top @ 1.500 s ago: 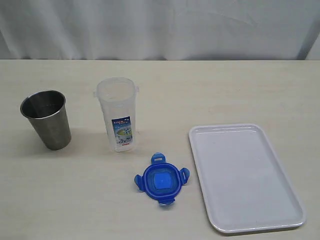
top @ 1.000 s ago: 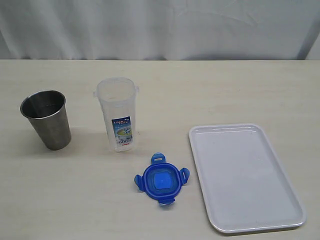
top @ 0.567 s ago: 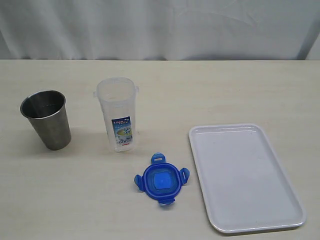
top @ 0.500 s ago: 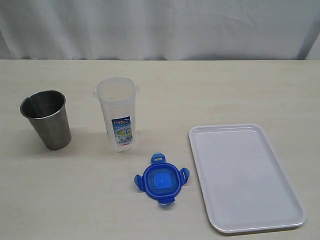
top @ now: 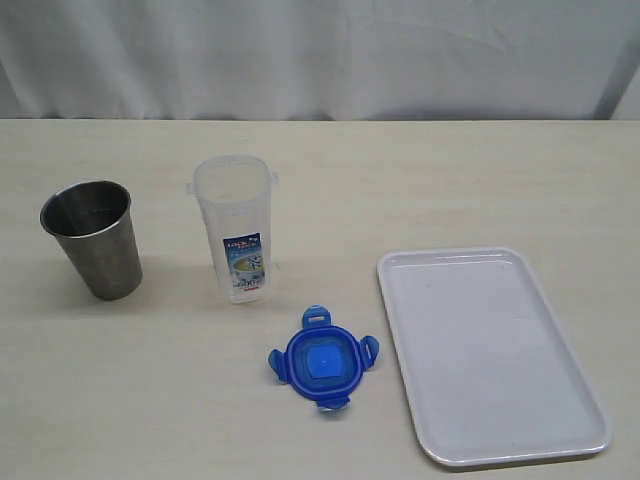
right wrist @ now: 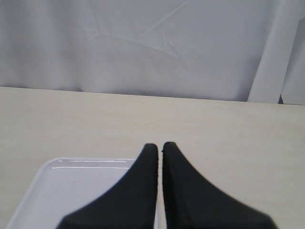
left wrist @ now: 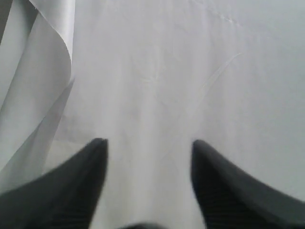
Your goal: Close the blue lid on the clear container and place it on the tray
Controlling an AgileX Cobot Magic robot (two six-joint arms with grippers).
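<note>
Left hand (left wrist: 148, 141) holds its fingers apart with nothing between them, facing a white cloth (left wrist: 190, 57); right hand (right wrist: 158, 145) has its fingers pressed together, empty, above one end of the tray (right wrist: 71, 191); on the surface (top: 450, 180) the clear container (top: 238, 230) stands upright and uncapped; the blue lid (top: 322, 365) lies flat near container and tray, touching neither; a steel cup (top: 95, 240) stands apart.

So the count on the bench (top: 500, 180): one blue lid (top: 322, 363), one clear container (top: 238, 225), one white tray (top: 490, 355), one steel cup (top: 100, 255), so four loose things, one of each kind. Plus two claws, the left claw (left wrist: 148, 143) and the right claw (right wrist: 156, 144), and one white curtain (top: 320, 50) behind it all
</note>
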